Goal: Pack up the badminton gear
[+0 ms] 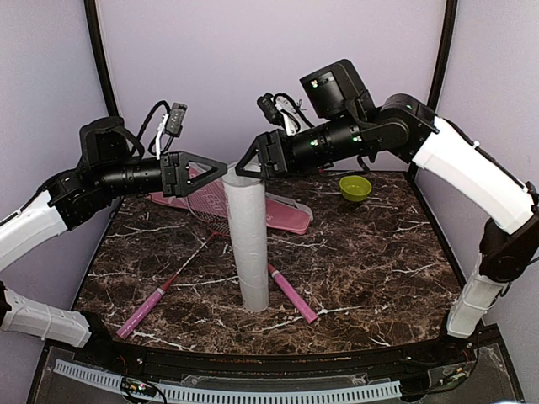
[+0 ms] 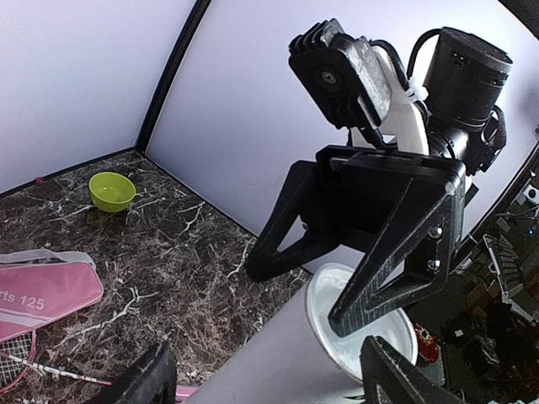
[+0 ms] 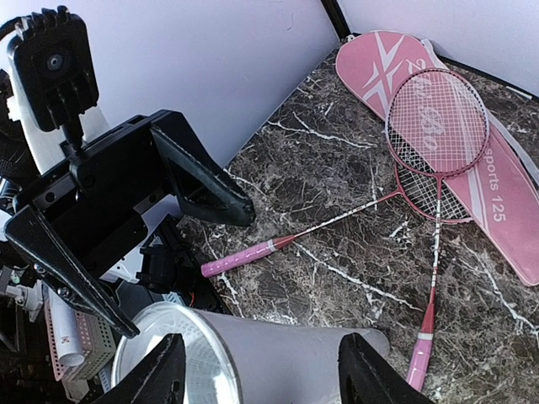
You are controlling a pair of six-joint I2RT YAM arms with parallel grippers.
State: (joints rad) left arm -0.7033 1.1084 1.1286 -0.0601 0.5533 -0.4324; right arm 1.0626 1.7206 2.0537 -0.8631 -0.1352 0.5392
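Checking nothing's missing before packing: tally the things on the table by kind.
Rackets: 2
Tall white tube: 1
Pink racket cover: 1
Lime-green bowl: 1
Total: 5

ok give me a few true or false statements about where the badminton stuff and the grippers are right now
1. The white tube stands upright on the table. True.
2. The green bowl sits on the pink cover. False: it stands on bare table, apart from the cover.
3. The left gripper and right gripper are both open by the tube's top. True.
4. The left gripper holds a racket. False: both rackets lie on the table, ungripped.
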